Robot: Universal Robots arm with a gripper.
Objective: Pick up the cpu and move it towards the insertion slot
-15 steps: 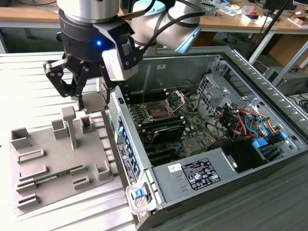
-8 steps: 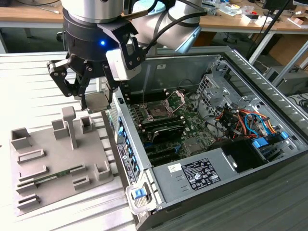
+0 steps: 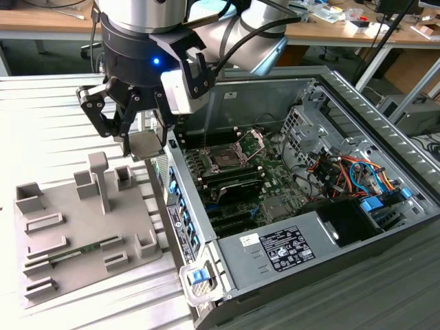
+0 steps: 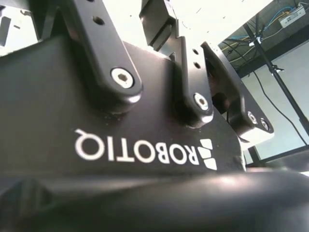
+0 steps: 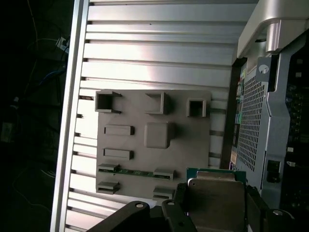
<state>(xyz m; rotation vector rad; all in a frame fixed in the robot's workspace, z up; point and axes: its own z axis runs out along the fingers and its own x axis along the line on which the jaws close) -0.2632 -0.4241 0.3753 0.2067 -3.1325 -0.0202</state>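
Grey tray (image 3: 82, 227) on slatted table (image 3: 41, 124), open computer case (image 3: 385, 124)

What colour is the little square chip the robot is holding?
Pale silver-grey on top, with a green edge; the cpu shows best in the first wrist view.

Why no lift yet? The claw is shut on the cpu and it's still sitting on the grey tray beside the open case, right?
Wrong on one count: the claw is shut on the cpu, but the exterior view shows it lifted clear above the grey tray, beside the open case.
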